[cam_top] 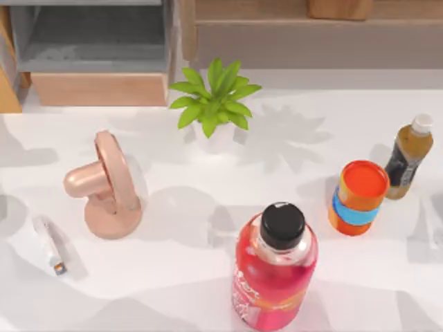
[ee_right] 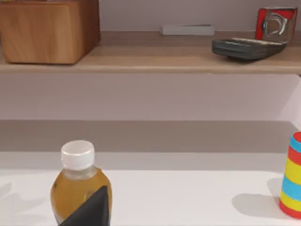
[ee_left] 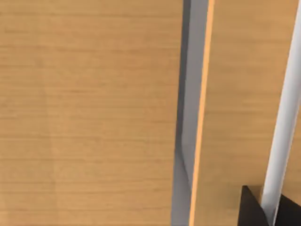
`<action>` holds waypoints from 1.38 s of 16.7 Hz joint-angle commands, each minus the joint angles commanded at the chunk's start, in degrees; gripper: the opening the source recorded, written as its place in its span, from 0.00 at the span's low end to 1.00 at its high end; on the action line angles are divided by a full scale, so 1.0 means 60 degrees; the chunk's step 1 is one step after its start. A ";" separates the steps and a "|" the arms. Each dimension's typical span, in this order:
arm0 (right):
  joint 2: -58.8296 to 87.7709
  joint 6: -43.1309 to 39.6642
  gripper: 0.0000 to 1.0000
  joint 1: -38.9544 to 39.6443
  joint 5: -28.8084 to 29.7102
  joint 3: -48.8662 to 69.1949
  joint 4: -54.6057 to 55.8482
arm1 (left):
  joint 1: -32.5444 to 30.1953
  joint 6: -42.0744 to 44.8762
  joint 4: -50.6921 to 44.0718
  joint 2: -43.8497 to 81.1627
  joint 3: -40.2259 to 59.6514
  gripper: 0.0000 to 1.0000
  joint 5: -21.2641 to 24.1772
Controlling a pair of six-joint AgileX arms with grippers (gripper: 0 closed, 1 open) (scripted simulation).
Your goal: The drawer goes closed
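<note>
The drawer (cam_top: pixel 99 88) stands pulled out at the table's far left, its grey inside (cam_top: pixel 90 38) open to view behind the light tan front panel. In the left wrist view, tan wood (ee_left: pixel 89 113) with a grey slit (ee_left: pixel 190 117) sits very close to the camera, and a dark part of my left gripper (ee_left: pixel 251 209) shows at the edge. In the right wrist view, a dark part of my right gripper (ee_right: pixel 89 209) shows in front of the tea bottle (ee_right: pixel 77 188).
On the white table stand a pink fan (cam_top: pixel 104 183), a green plant (cam_top: pixel 213 100), a pink bottle (cam_top: pixel 275 266), an orange can (cam_top: pixel 358 197) and the tea bottle (cam_top: pixel 408 155). A small white object (cam_top: pixel 50 243) lies at the left. A brown shelf ledge (cam_top: pixel 311 21) runs along the back.
</note>
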 joint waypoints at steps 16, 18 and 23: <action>0.0000 0.0000 1.00 0.0000 0.0000 0.0000 0.0000 | -0.0560 -0.0039 -0.1210 0.1001 0.2305 0.38 -0.0539; 0.0000 0.0000 1.00 0.0000 0.0000 0.0000 0.0000 | -0.0560 -0.0039 -0.1210 0.1001 0.2305 0.53 -0.0539; 0.0000 0.0000 1.00 0.0000 0.0000 0.0000 0.0000 | -0.0560 -0.0039 -0.1210 0.1001 0.2305 0.90 -0.0539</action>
